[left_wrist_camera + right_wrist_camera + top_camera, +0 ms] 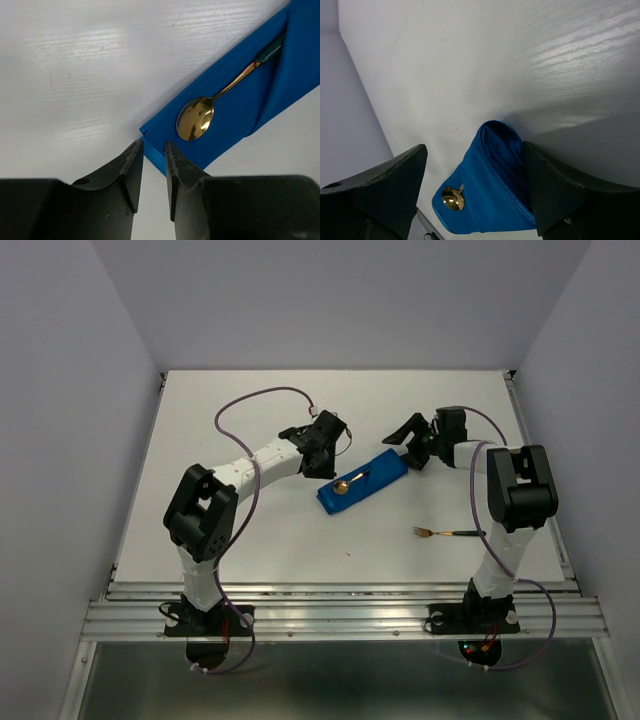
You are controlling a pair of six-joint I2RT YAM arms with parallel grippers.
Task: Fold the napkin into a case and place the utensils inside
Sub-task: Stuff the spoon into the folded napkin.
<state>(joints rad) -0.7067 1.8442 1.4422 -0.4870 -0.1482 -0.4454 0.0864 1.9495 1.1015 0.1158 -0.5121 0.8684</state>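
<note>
The napkin lay mid-table, folded into the case (362, 483), with the spoon (195, 117) tucked in and its gold bowl showing at the near end. The fork (445, 533) sat well apart, out by the right arm. The left gripper (152, 150) had its jaws narrowly parted at the case's near corner, not clamped on it. The right gripper (474, 150) gaped wide over the far end. The cloth looked soft, light and likely to unfold, so I would pinch only a layered edge. The fork seemed thin, stiff and slick, best nipped across its handle.
</note>
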